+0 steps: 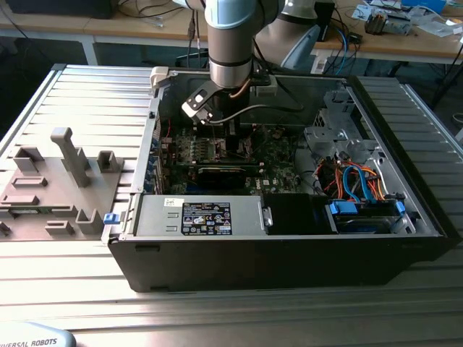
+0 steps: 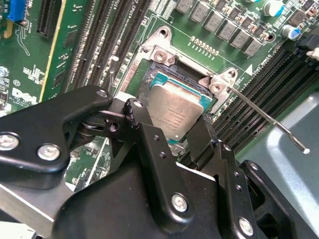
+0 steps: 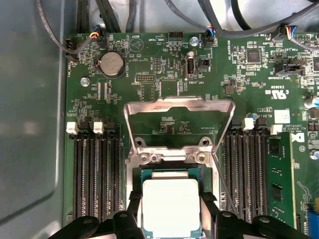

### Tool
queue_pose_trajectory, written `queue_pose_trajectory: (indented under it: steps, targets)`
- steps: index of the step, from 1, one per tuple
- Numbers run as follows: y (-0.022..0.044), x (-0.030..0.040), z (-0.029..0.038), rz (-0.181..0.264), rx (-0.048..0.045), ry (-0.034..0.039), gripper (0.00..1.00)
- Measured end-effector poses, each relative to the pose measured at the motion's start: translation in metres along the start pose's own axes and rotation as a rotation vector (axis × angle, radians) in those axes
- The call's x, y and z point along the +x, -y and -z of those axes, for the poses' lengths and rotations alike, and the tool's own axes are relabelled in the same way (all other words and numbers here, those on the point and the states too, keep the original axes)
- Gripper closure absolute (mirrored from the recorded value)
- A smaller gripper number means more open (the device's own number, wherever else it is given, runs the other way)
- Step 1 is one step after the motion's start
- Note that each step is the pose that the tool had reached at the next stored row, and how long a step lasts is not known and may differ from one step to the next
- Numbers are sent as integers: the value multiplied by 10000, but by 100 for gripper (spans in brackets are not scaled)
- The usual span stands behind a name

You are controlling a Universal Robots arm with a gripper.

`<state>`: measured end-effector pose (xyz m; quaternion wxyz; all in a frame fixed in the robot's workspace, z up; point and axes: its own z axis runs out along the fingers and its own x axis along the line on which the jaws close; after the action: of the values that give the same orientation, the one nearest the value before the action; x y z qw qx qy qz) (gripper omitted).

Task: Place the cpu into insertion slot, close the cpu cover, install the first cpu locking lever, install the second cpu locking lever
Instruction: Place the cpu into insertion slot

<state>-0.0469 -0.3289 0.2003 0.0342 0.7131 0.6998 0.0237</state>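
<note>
My claw (image 2: 172, 130) is clamped on the cpu (image 2: 175, 109), one black finger (image 2: 149, 139) against each of two opposite edges, and holds the plate directly over the insertion slot (image 3: 170, 169). In both wrist views the cpu sits low within the slot's silvery rim, tilted a little in the second wrist view; whether its underside already touches the socket I cannot tell. The cpu cover (image 3: 179, 112), a bare metal frame, stands swung up and open behind the slot in the first wrist view. One thin locking lever (image 2: 266, 117) juts free of the slot's corner, unlatched. Rows of long black memory slots (image 3: 94, 174) flank the socket on either side. In the exterior view my arm (image 1: 230, 43) reaches down into the open computer case (image 1: 289, 253), which rests on the slatted metal counter (image 1: 87, 94).

Handling, as I judge it: the cpu is light, thin and rigid, with a smooth metal lid that offers little friction, so the grip belongs on its side edges, as now, and never on the contact face. The plate itself tolerates modest pressure, but the socket contacts beneath are fragile; any skew or sideways drag while seating could bend them. Level descent and light clamping force suit it best.
</note>
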Motion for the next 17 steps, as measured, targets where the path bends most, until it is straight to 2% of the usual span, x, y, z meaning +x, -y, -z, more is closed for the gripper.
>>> queue_pose_trajectory:
  steps: [4, 10, 17]
  targets:
    - [1, 0, -16, -94, 2, 28, 46]
    - [3, 0, -34, -89, 2, 110, 46]
    - [-7, 1, -40, -90, 1, 118, 46]
